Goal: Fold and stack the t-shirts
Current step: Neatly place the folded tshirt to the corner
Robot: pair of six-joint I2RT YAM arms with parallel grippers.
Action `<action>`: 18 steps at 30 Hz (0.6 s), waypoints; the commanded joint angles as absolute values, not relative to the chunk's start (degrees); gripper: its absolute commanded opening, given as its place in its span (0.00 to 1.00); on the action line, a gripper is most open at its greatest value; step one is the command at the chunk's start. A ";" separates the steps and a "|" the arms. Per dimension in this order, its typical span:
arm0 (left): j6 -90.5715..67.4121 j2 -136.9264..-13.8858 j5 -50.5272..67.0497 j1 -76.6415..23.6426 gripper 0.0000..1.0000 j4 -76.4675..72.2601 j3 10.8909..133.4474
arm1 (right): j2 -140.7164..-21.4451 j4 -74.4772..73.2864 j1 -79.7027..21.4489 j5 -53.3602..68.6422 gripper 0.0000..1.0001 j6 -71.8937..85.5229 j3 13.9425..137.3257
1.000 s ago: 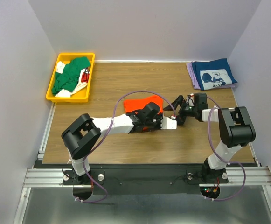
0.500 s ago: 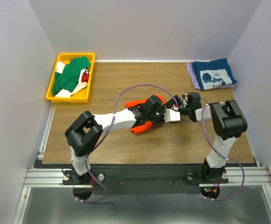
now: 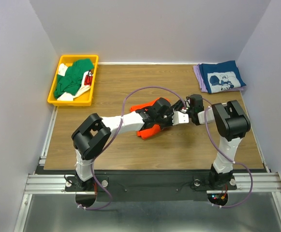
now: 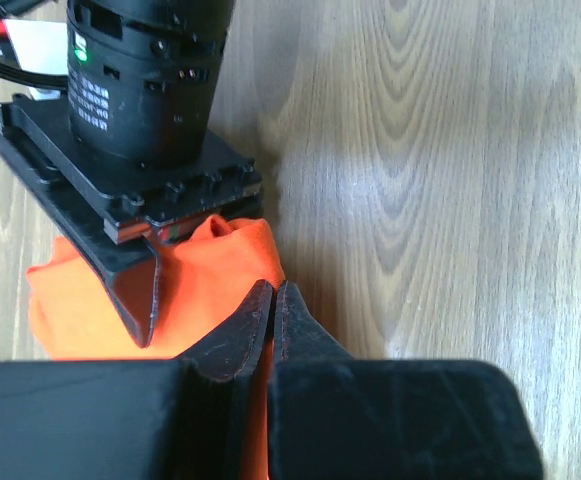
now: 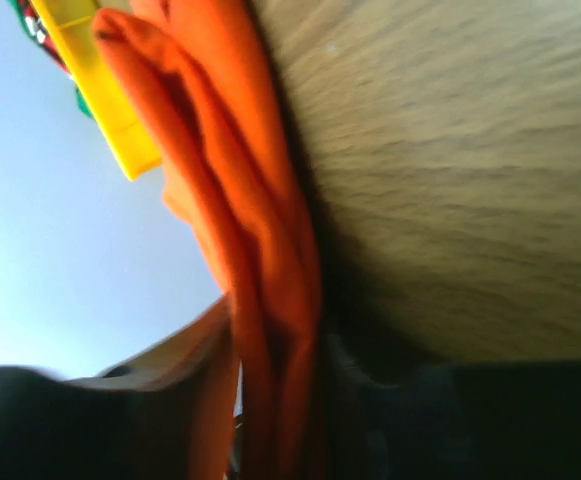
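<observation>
The orange t-shirt lies bunched at the table's middle, largely hidden beneath my left arm. My left gripper is shut, with a fold of the orange t-shirt pinched between its tips. My right gripper reaches in from the right and meets it head-on. In the right wrist view the folds of the orange t-shirt fill the space between the right gripper's jaws, which stand close on both sides. A navy t-shirt lies folded on a lavender t-shirt at the back right. A green t-shirt sits in the bin.
The yellow plastic bin stands at the back left and also holds white cloth. Purple cables loop over both arms near the middle. Walls close in the table on the left, back and right.
My right gripper moved left onto the orange t-shirt and closed from wide open. The left arm swung slightly right and back, and the flat shirt has bunched up.
</observation>
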State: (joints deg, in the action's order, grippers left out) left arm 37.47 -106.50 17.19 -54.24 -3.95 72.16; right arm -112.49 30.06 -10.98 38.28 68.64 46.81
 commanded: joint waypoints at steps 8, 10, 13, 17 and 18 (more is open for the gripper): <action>29.38 -100.65 21.16 -50.28 0.30 -1.15 75.67 | -111.36 13.66 -11.69 29.01 0.01 46.46 57.63; 26.73 -98.97 23.02 -47.48 0.39 2.54 76.11 | -108.90 11.26 -11.51 25.86 0.01 41.25 59.58; 24.35 -95.98 25.04 -42.02 0.49 6.93 76.64 | -107.05 4.94 -11.43 21.38 0.01 30.26 64.67; 24.34 -92.21 24.88 -36.40 0.78 11.24 75.85 | -107.75 -3.65 -9.94 18.46 0.01 14.29 73.19; 24.35 -91.68 24.70 -35.60 0.98 11.68 75.76 | -108.28 -4.91 -8.80 17.50 0.01 11.89 74.95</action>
